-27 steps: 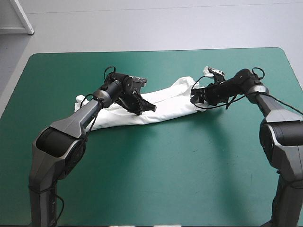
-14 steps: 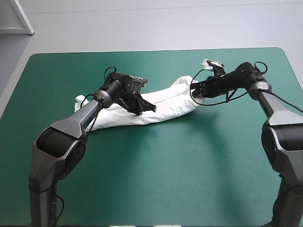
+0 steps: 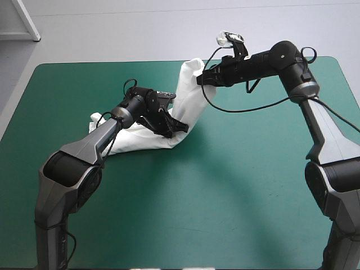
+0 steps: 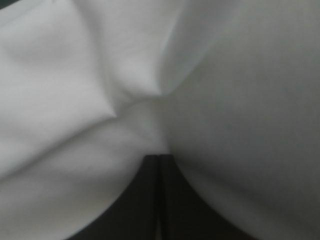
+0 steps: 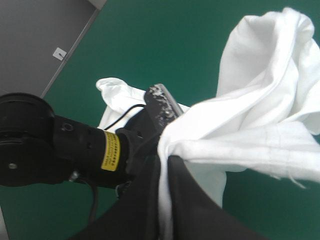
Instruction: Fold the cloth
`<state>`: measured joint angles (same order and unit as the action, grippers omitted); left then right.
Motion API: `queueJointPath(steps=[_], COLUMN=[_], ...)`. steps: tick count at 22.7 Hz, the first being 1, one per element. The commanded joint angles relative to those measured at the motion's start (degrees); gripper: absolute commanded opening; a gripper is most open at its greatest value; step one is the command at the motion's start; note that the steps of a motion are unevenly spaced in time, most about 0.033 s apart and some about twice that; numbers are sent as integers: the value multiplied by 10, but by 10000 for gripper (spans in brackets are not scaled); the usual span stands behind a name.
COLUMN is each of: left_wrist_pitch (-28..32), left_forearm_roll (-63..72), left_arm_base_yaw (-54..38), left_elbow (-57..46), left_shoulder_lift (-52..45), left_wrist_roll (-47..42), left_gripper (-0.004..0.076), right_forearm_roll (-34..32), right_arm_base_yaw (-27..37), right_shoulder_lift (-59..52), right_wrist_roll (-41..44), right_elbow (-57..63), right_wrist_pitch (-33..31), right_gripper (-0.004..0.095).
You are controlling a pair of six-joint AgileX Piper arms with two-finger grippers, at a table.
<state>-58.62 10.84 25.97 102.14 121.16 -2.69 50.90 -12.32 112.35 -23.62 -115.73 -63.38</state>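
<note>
High view: a teal-green table cover holds a white T-shirt, which sits toward the far left part of the table. The shirt is a long, crumpled band. Its left part lies on the cover. Its right end is lifted clear of the table and stands as a tall fold near the far edge. The left gripper sits low on the middle of the band, by the shirt's near edge, where the lifted part begins. The right gripper reaches in from the right, raised above the table, and holds the top of the lifted end.

Left wrist view: white cloth fills nearly everything. The two black fingers meet in one point, and creases in the cloth run together there, so they are pinched on the shirt.

Right wrist view: this gripper's fingers are nearly together with a thin strip of white cloth between them, clamped on the shirt. Loose folds hang ahead of and beside the gripper. Under it is the left arm's wrist, black with a yellow label, and beyond that more of the shirt lies on the cover.
</note>
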Motion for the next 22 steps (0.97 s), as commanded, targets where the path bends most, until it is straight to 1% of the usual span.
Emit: queueJointPath(steps=[1,4,8,10,11,12,15,17,22], left_wrist_pitch=[10,1,-16,-58,-96,-157,-153,-153,-153], left_forearm_roll=[28,24,-24,-85,-125,-180,-203,-209,-210], left_arm_base_yaw=[5,4,4,3,3,3,3,0,-28], left_elbow=[8,13,37,45,45,45,8,-48,-192], left_shoulder_lift=[-20,-28,-98,-148,-169,-189,-234,-291,-395], left_wrist_roll=[-1,1,-2,-9,-9,-19,-20,-26,-58], left_gripper=[-8,-8,-8,-8,-8,-8,-8,-8,-8], right_forearm_roll=[20,19,20,25,25,25,25,24,25], right_arm_base_yaw=[-13,-16,-16,-17,-21,-28,-47,-77,-132], right_shoulder_lift=[-38,-38,-38,-38,-38,-38,-34,-25,-4], right_wrist_roll=[14,17,17,17,17,17,17,17,7], right_elbow=[-45,-50,-50,-50,-50,-50,-50,-50,-55], right_wrist_pitch=[14,14,10,10,12,18,24,44,96], right_gripper=[-18,-18,-18,-18,-18,-18,-18,-18,-18])
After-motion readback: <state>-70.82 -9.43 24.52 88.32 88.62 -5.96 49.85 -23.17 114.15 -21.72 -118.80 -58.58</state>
